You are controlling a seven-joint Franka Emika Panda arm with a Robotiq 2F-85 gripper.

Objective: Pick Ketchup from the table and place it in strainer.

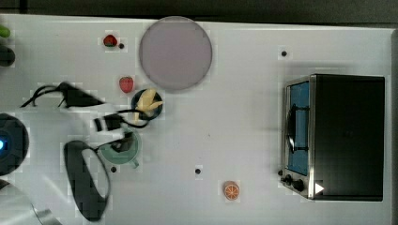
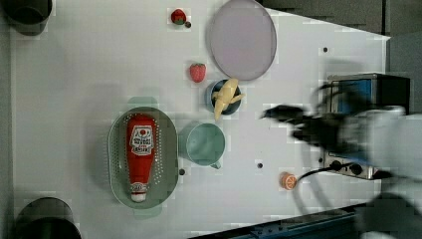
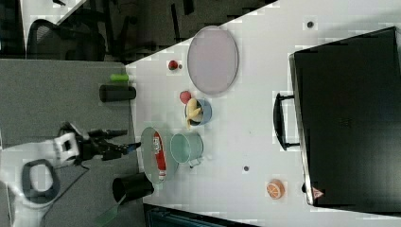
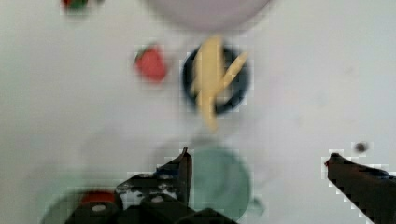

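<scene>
Arm [image 3: 33, 156]: white glossy links with dark joint sections. Gripper [image 4: 257, 163]: black, two slim pointed fingers [image 4: 182, 168], small silver screws on its body. A thin black cable [image 1: 40, 91] loops off the wrist.

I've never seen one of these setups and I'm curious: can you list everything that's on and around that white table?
Red ketchup bottle: one, lying inside the strainer.
Pale green oval plastic strainer: one, beside the cup.
Pale green round cup with a handle: one, between strainer and bowl.
Dark blue bowl: one, holding a yellow banana.
Red strawberry-like fruit: one, next to the bowl.
Small red fruit with a green top: one, near the plate.
Grey round plate: one, at the table's edge.
Orange slice: one, near the oven.
Black and silver toaster oven: one.
Robot's black pincer: one, open, holding nothing.
</scene>
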